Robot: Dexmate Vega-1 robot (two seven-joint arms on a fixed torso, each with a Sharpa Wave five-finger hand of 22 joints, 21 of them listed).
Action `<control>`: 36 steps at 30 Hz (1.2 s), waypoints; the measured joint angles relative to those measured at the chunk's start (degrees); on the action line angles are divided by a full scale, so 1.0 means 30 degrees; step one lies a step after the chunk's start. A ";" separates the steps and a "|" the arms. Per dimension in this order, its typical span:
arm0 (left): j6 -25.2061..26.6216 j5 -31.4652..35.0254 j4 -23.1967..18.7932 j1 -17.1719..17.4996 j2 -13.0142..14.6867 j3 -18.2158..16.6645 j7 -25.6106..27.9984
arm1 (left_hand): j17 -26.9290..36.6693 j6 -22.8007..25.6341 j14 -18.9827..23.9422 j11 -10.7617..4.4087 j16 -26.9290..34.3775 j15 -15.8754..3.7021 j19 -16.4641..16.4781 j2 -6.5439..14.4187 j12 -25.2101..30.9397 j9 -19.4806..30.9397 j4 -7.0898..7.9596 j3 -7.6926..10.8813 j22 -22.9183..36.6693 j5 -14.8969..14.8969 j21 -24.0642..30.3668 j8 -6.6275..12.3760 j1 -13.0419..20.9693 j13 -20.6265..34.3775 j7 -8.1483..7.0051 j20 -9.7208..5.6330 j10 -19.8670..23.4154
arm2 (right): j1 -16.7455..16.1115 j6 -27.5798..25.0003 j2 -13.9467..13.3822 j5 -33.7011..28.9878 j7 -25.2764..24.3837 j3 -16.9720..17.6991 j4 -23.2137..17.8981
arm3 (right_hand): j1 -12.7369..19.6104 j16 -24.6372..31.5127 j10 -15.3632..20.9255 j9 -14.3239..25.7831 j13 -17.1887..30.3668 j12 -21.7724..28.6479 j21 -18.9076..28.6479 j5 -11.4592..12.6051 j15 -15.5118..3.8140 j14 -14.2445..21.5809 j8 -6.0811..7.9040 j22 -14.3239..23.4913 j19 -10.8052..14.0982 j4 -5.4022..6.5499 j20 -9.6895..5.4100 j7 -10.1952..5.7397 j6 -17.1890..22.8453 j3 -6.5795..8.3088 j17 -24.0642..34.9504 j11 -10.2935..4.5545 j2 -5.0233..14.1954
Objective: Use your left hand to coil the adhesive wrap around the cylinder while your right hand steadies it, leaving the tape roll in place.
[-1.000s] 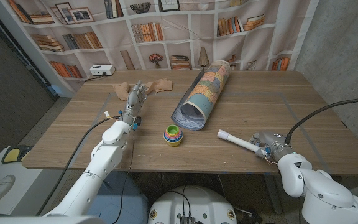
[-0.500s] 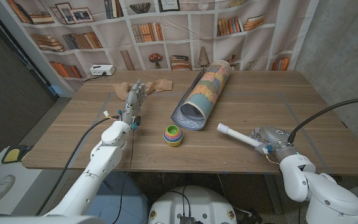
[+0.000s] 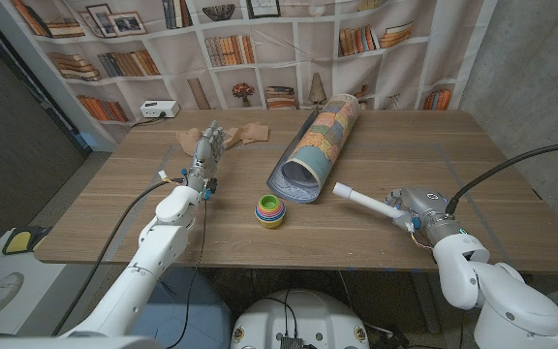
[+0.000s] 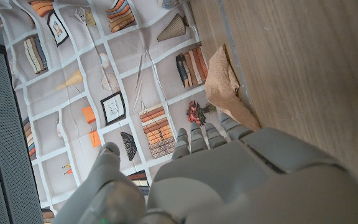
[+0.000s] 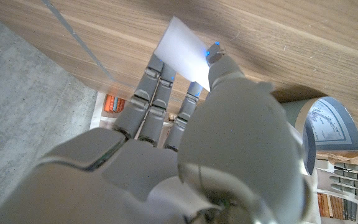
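Now right hand [image 3: 417, 208] has carried cylinder [image 3: 361, 201] leftward.

The cylinder [image 3: 364, 204] is a slim white tube, gripped at one end by the right hand's fingers [image 5: 157, 84] and jutting out beyond them, tilted slightly up off the table. The wrap [image 3: 243, 134] is tan and crumpled, lying on the wood just beyond the left hand's fingertips [image 4: 194, 134], apart from them.

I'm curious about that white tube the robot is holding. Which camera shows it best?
The head view: the white tube shows at full length, gripped in the right hand. The right wrist view catches just its end past the fingers.
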 measured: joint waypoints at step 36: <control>-0.0077 -0.0210 0.0728 -0.0785 -0.0057 -0.0067 -0.0624 | 0.0000 0.0000 0.0000 0.0000 0.0000 0.0000 0.0000 0.0000 0.0000 0.0000 -0.0083 0.0083 0.0000 0.0000 0.0000 0.0000 0.0000 0.0000 0.0000 0.0000 0.0000 | 0.2230 -0.0835 0.1095 -0.5428 0.3015 -0.2713 0.0035 | 0.0200 -0.0686 0.0199 -0.0017 0.0117 -0.0315 0.1162 0.0007 0.0072 0.0206 -0.0275 -0.0104 -0.0343 0.0034 0.0069 0.0093 0.0300 -0.0169 0.1831 -0.0068 -0.0201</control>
